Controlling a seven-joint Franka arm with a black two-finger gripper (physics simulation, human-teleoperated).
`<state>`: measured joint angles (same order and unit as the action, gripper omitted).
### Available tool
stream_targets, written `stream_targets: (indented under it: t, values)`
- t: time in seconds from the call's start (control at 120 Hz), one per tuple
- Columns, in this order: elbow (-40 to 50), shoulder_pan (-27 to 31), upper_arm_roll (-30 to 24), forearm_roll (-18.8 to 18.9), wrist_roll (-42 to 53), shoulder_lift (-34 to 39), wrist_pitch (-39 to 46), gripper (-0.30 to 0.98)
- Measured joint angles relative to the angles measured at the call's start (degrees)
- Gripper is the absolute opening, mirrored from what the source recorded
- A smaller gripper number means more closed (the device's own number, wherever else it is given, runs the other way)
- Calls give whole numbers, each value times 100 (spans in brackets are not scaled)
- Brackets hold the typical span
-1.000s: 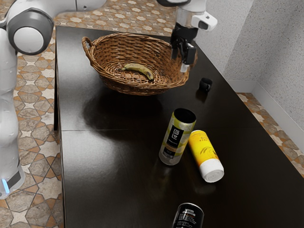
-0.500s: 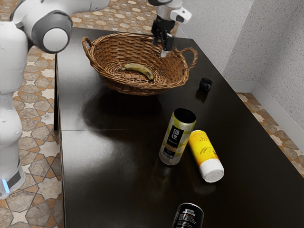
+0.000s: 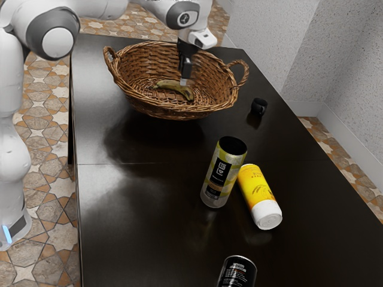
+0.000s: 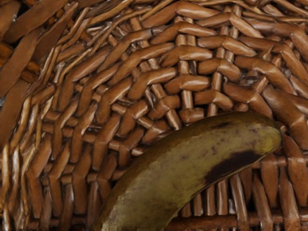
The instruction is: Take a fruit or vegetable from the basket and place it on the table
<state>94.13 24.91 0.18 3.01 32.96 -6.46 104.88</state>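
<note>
Gripper (image 3: 184,81) pointing down into the wicker basket (image 3: 167,109), its tip over or perhaps against the banana (image 3: 171,85), hard to judge from here. Whether it stands spread or closed, I cannot tell. The banana lies on the basket's woven floor.

1. A dark table (image 3: 131,239) is spanning the frame's center, reflecting pale light.
2. Patterned floor tiles (image 3: 48,257) are showing along the left edge.
3. Speckled pale walls (image 3: 353,72) are standing at upper right.
</note>
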Motion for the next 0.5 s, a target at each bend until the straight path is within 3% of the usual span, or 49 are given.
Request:
stream_targets:
  t: [0.5]
  values:
    - [482, 40, -9, -9, 1188, 95, 585, 69]
